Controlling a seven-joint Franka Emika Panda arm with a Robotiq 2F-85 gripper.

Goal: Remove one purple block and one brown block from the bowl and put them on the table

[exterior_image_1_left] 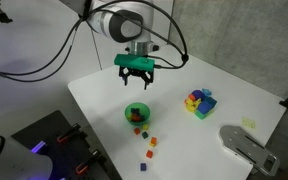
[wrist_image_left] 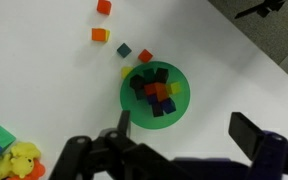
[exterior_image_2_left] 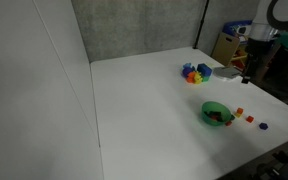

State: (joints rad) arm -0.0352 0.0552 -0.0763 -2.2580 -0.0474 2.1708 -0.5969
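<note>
Above the green bowl (exterior_image_1_left: pixel 127 111) on the white tabletop (exterior_image_1_left: pixel 94 90), the hand (exterior_image_1_left: pixel 136 85) hangs empty with its fingers apart. The wrist view resolves the mixed-colour blocks (wrist_image_left: pixel 156 90) heaped inside the bowl. Loose blocks (exterior_image_1_left: pixel 149 146) lie near the bowl, and a multicoloured cluster (exterior_image_1_left: pixel 199 101) sits well apart.

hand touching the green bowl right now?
Apart. In an exterior view the hand hangs open above the bowl, with bare white table showing between it and the rim.
</note>
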